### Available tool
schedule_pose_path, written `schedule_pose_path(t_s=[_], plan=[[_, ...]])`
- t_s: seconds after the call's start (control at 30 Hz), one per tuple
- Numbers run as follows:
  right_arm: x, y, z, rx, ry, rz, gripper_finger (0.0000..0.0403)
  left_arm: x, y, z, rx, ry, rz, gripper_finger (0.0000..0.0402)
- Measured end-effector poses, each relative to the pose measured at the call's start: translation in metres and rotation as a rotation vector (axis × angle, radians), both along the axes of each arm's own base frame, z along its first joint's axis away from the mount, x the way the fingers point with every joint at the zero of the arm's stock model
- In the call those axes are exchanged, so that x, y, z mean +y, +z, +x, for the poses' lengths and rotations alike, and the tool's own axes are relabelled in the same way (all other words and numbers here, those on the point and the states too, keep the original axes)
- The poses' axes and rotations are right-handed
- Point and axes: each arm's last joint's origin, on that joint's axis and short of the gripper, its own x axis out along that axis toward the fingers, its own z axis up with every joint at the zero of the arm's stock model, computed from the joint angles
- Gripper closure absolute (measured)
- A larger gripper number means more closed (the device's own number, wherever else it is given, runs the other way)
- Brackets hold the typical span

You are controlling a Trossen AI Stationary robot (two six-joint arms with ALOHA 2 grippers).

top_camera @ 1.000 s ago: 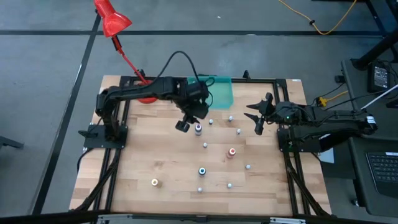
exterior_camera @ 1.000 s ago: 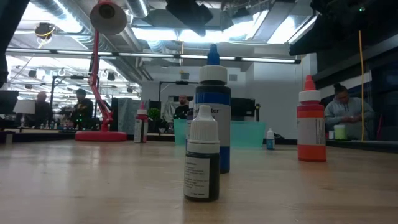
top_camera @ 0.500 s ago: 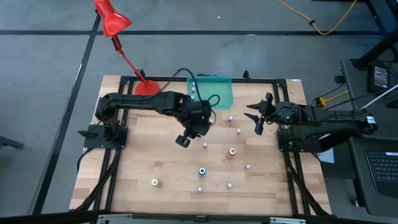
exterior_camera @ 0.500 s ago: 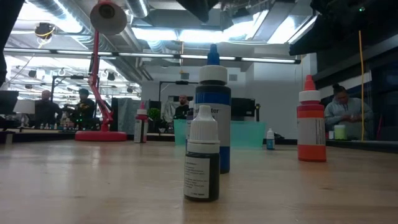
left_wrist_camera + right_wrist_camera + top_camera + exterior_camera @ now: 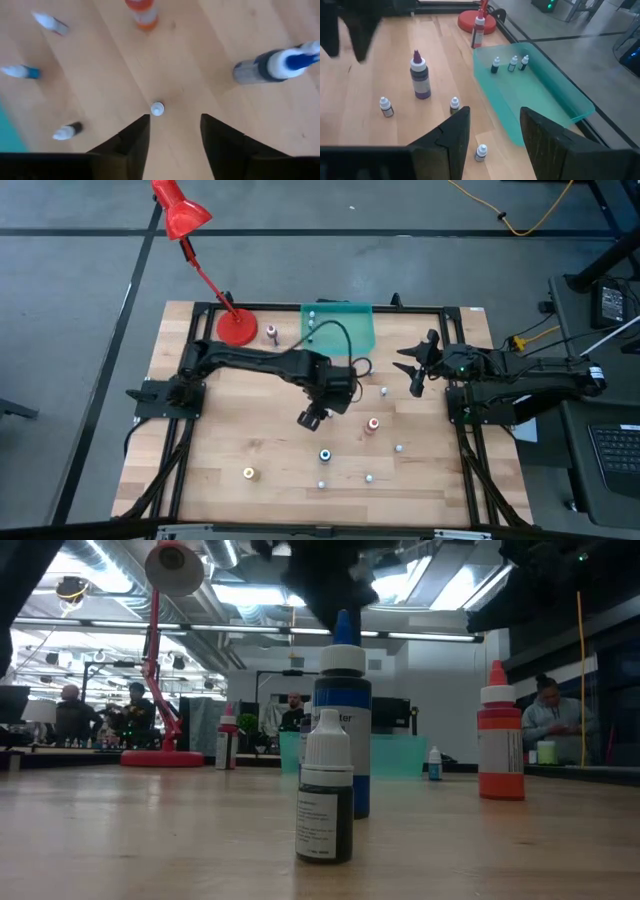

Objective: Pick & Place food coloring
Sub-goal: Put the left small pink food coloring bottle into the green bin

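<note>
While upright, tiny bottle [image 5: 157, 108] below open fingers [image 5: 131, 141].

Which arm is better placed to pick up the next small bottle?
Left. Its open left gripper hangs mid-table straight above a tiny white-capped bottle. The right gripper waits open at the table's right edge.

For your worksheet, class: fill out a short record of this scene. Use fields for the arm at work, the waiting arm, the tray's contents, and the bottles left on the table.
Arm at work: left gripper, open, above a tiny white-capped bottle mid-table
Waiting arm: right gripper, open, at the table's right edge
Tray contents: teal tray holds three small bottles
Loose on table: purple bottle, blue bottle, red-orange bottle, yellow bottle, several tiny whitish ones
Other: red lamp with a pink bottle beside it
</note>
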Motion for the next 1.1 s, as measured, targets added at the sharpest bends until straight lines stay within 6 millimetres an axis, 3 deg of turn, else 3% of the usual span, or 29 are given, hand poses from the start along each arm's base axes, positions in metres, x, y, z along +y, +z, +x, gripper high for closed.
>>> schedule_pose_path(t_s=[0.23,0.43,1.1], plan=[[0.0,0.0,0.0,-0.008,-0.012,0.025,0.0228,-0.001,-0.047,0.019,0.09,-0.008,0.019,0.0169],[0.0,0.0,0.0,-0.006,-0.011,0.025,0.0228,-0.001,-0.077,0.028,0.141,-0.017,0.04,0.0161],[0.001,-0.001,0.0,-0.005,0.013,0.033,0.0228,0.021,-0.101,0.038,0.151,0.024,0.007,0.0214]])
